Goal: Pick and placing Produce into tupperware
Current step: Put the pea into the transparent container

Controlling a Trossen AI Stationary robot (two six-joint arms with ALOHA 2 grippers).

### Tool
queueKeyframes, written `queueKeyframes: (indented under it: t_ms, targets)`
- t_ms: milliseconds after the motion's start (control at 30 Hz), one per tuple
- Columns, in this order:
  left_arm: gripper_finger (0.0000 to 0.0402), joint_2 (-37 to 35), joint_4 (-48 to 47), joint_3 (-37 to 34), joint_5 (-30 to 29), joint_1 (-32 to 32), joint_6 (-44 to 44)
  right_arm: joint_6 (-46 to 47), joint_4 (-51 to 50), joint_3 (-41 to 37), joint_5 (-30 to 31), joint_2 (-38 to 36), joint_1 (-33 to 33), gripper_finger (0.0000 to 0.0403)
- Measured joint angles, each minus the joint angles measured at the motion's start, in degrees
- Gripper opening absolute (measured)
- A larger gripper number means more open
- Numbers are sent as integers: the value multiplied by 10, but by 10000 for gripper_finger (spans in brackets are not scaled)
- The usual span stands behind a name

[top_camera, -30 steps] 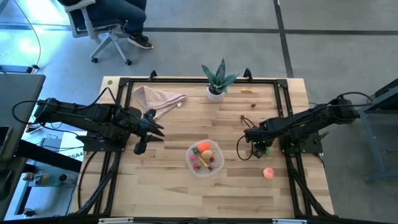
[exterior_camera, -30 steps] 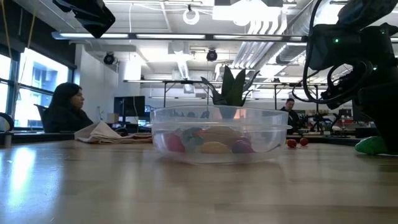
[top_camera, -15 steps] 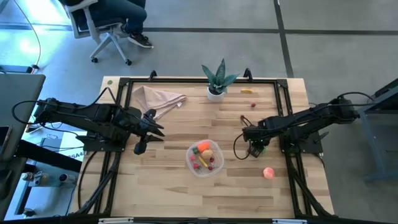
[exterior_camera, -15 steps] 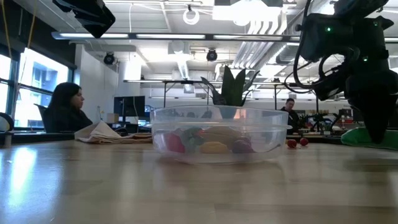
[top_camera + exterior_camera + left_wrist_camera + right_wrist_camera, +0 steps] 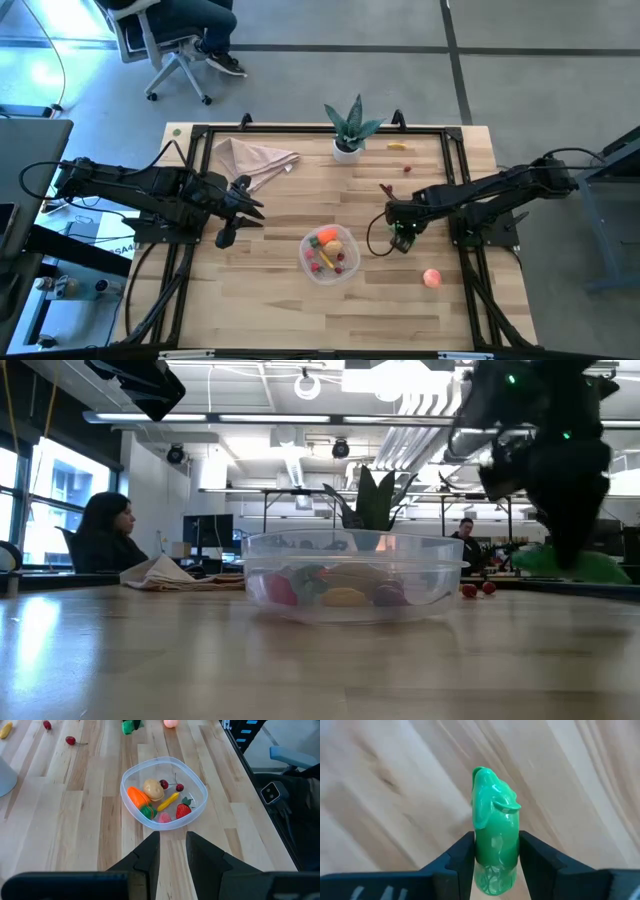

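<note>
The tupperware (image 5: pixel 329 255) is a clear round tub at the middle of the table. It holds a carrot (image 5: pixel 138 798), a strawberry (image 5: pixel 183 810), cherries and other small produce. My right gripper (image 5: pixel 403 239) hangs to the right of the tub, shut on a green cucumber (image 5: pixel 492 815). A pink peach (image 5: pixel 431 278) lies on the wood near the right front. A yellow banana (image 5: pixel 398 146) and red pieces (image 5: pixel 407 168) lie at the far right. My left gripper (image 5: pixel 236 211) waits partly open, left of the tub. My right gripper pinches one end of the green cucumber (image 5: pixel 494 857) between its two fingers (image 5: pixel 462 852). The fingers come from above, pointing steeply down. The cucumber's other end (image 5: pixel 487 780) sticks out past the fingertips. The cucumber is lifted clear of the table (image 5: pixel 578 565).
A green spiky plant in a white pot (image 5: pixel 349 130) stands at the far edge. A beige napkin (image 5: pixel 255 160) lies at the far left. A black frame (image 5: pixel 320 128) runs along the table's edges. A person sits in the room beyond the table (image 5: pixel 105 535).
My right gripper has risen and gone toward the table's left, nearer the tub, and has tipped more steeply downward. The green cucumber has gone with it, off the wood.
</note>
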Motion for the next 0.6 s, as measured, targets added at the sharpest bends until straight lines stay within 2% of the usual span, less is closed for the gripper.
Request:
queueKeyframes:
  t_ms: [233,433,600]
  targets:
    - [83,0,0,0,0,0,0,-75,35,138,23,0,25,123]
    - [83,0,0,0,0,0,0,-152,72,255,101,2,69,123]
    - [83,0,0,0,0,0,0,-201,92,317,110,60,82,123]
